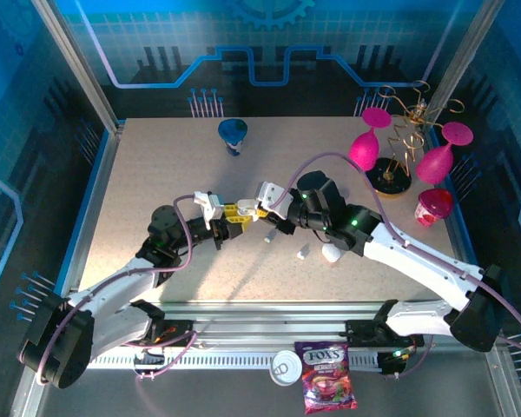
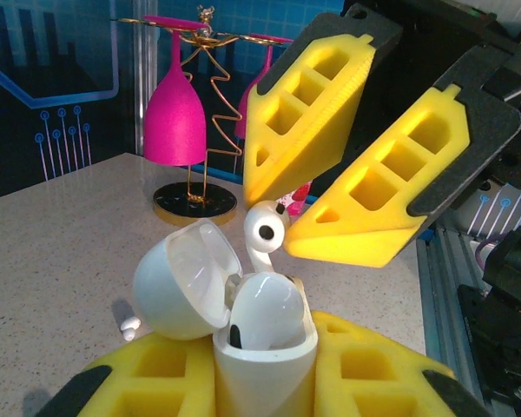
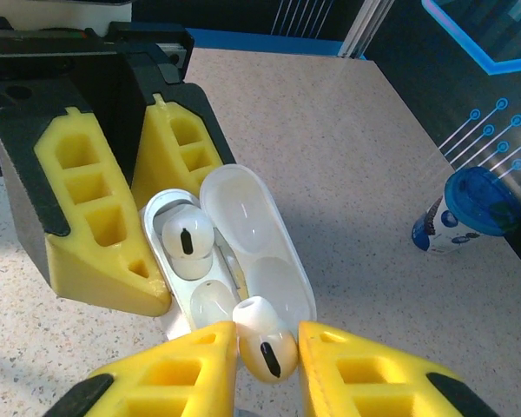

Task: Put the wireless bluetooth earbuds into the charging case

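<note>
Jamming risk: right end effector pinches earbud, empty socket at its ten o'clock; skewed entry may catch the charging case clamped by left end effector.

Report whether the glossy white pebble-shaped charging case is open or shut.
Open: the charging case has its lid swung back, exposing one seated white stemmed earbud and one bare slot.

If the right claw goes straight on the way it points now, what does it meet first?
Probably the empty socket of the open glossy white charging case, just beyond the small white stemmed earbud pinched in the right claw. Exact depth is unclear.
</note>
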`<action>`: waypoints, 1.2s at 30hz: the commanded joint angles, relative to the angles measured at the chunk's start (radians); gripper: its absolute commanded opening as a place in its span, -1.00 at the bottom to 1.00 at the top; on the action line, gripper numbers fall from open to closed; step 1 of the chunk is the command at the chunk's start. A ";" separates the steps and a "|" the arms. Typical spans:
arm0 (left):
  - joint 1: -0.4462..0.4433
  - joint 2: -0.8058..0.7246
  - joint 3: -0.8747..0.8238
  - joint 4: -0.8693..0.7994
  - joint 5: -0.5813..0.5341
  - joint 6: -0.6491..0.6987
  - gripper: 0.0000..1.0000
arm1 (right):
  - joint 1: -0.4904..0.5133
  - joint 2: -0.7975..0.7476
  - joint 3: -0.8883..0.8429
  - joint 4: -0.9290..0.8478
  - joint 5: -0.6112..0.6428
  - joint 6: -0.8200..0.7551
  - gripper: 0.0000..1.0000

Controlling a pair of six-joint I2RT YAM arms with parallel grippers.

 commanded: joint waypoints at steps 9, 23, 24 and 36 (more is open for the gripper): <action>-0.001 -0.002 0.024 0.037 0.017 -0.016 -1.00 | 0.028 0.011 0.030 -0.057 -0.055 -0.009 -0.56; -0.001 0.021 -0.008 0.123 0.018 -0.004 -1.00 | -0.024 -0.073 -0.002 -0.013 -0.136 0.085 -0.33; -0.001 0.026 -0.011 0.134 0.022 -0.002 -1.00 | -0.039 -0.089 -0.007 -0.003 -0.163 0.109 -0.29; -0.001 0.063 -0.042 0.274 0.073 0.076 -1.00 | -0.208 -0.063 0.041 0.006 -0.391 0.462 0.42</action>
